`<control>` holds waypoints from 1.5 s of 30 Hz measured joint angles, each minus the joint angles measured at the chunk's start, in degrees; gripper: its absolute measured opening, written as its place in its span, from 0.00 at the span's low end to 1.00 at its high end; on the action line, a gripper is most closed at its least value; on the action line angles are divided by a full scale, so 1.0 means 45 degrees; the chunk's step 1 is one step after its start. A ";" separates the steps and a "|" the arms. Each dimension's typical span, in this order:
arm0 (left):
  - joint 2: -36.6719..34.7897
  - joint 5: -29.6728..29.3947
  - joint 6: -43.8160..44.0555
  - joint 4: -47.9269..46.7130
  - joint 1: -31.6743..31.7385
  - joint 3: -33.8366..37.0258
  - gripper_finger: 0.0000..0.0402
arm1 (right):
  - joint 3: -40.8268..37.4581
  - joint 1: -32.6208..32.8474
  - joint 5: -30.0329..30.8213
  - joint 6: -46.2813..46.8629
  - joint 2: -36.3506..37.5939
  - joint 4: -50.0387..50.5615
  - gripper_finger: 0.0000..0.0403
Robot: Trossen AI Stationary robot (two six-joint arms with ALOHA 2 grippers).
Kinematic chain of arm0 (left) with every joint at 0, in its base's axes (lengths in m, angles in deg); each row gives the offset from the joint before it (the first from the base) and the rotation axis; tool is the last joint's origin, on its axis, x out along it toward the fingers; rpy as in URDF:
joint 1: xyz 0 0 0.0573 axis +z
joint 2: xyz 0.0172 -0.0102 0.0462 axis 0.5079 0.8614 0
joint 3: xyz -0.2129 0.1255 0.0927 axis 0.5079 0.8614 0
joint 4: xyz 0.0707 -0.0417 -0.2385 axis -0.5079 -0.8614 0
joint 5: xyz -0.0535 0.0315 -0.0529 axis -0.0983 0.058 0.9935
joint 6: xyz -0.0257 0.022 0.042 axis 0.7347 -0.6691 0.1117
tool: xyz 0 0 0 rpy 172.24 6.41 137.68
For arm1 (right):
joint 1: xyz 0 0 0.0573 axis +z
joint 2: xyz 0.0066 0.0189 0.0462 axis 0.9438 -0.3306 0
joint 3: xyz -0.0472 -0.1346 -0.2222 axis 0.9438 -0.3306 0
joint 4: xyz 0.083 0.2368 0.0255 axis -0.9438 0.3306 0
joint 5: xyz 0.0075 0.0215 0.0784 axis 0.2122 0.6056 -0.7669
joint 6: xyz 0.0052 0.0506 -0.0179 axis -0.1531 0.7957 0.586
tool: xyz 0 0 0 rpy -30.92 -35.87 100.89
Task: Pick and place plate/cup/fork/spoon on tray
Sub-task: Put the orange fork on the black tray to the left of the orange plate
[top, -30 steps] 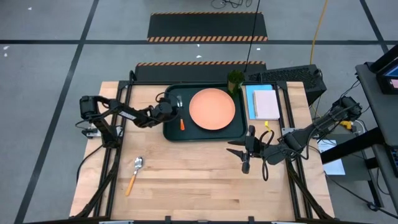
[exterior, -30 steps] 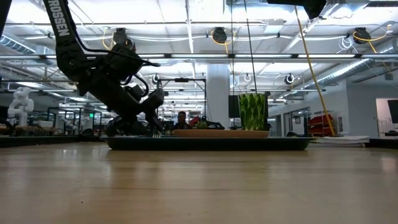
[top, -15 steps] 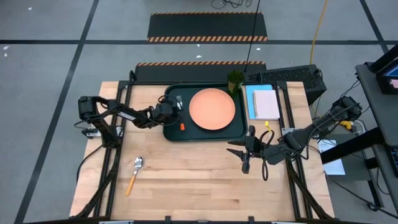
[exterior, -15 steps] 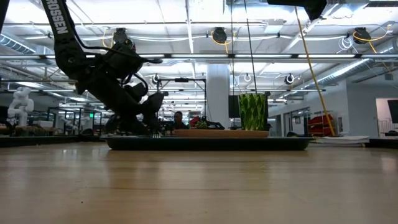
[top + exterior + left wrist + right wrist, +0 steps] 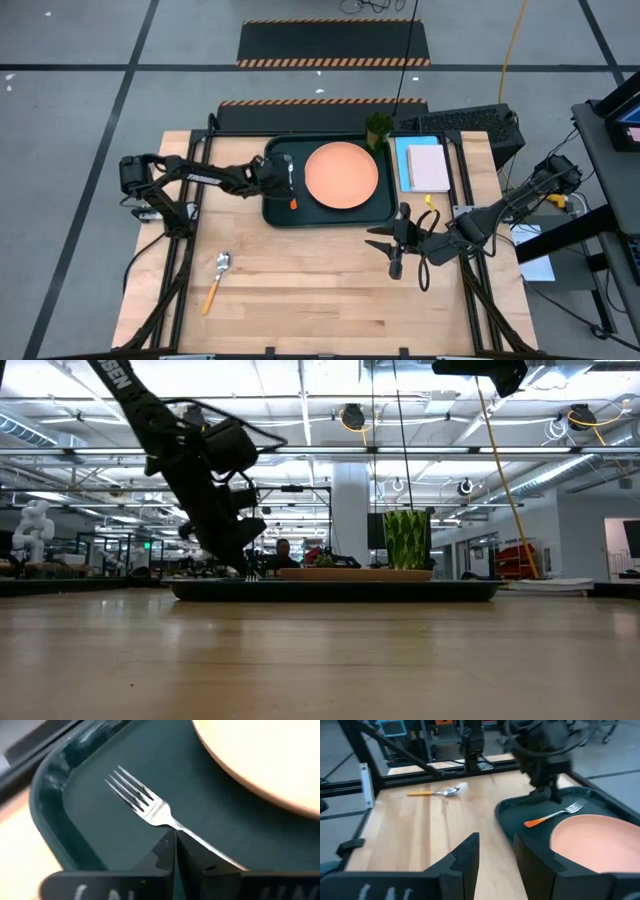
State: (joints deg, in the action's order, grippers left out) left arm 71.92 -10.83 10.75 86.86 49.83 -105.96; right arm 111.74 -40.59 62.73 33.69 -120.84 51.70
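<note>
The spoon [image 5: 217, 277] lies nearest the front of the table, on bare wood well apart from the tray [image 5: 275, 213], its silver bowl toward the tray and its orange handle toward the front edge; judged from that, it is the one piece not yet placed. The right gripper [image 5: 396, 243] waits over the wood just in front of the tray's right corner, fingers spread and holding nothing.

Farther back, the fork [image 5: 142, 803] rests flat on the tray's floor in the strip between the left rim and the plate [image 5: 341, 175], prongs toward the far side and its orange handle toward the near rim. That narrow strip seems chosen because the plate takes the tray's middle. The left gripper [image 5: 272, 180] hangs right over the fork's neck; its wrist view shows the two fingers [image 5: 162, 855] pressed together with only a thin seam between them, and the metal neck passes beside them. So the jaws look closed on nothing, and the fork appears already let go.

Farthest off, the cup [image 5: 378, 129] stands upright at the tray's far right corner, just behind the plate, with a notepad [image 5: 428, 167] lying beside the tray's right rim.
</note>
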 joint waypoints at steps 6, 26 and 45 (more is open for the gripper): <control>0.0005 0.0685 -0.3581 -0.1586 0.0514 -0.0768 0.03 | 0.0000 0.0000 0.0005 -0.0368 -0.0003 0.0328 0.29; 0.0989 0.2254 -0.8037 -0.1023 0.1279 -0.0769 0.02 | 0.0000 -0.0024 0.0044 -0.1267 -0.0003 0.0543 0.29; 0.1728 0.2307 -0.8021 0.0259 0.0878 -0.0849 0.02 | 0.0000 -0.0025 0.0067 -0.1626 -0.0003 0.0468 0.29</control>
State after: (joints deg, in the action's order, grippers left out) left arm 79.69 -0.45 -25.35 88.03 53.78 -109.78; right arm 111.74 -40.70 63.03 26.38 -120.85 53.81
